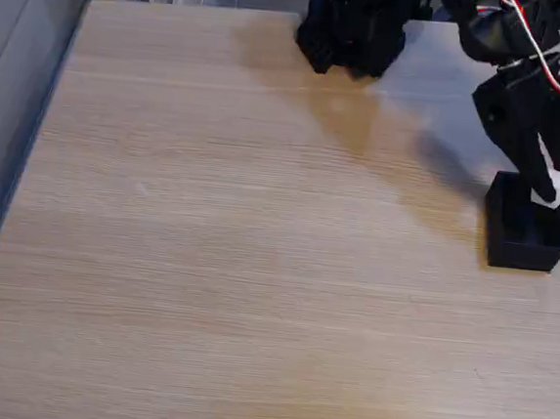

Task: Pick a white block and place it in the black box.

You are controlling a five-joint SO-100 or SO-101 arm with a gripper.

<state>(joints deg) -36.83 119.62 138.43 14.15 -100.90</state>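
- The gripper [553,190] is hanging over the black box [521,252] near the right edge of the desk [255,266] in the fixed view, fingers pointing down into the box opening.
- The fingers are closing narrow on the white block [555,186], which is sitting between the tips, just above the box's far right part and partly hidden by the dark fingers.
- Whether the block is touching the box rim or floor: cannot tell, black on black.
- The black box is standing upright, open top facing up, well toward the right edge, roughly mid-depth of the desk.
- Red and white wires [535,46] are running along the arm above the gripper.
- The arm base [355,25] is sitting at the far edge of the desk, left of the gripper, well apart from the box.
- The arm is casting a shadow on the wood between the base and the box.
- Nothing is standing between the gripper and the box opening.
- A grey surface [15,98] is running alongside the left edge of the desk.
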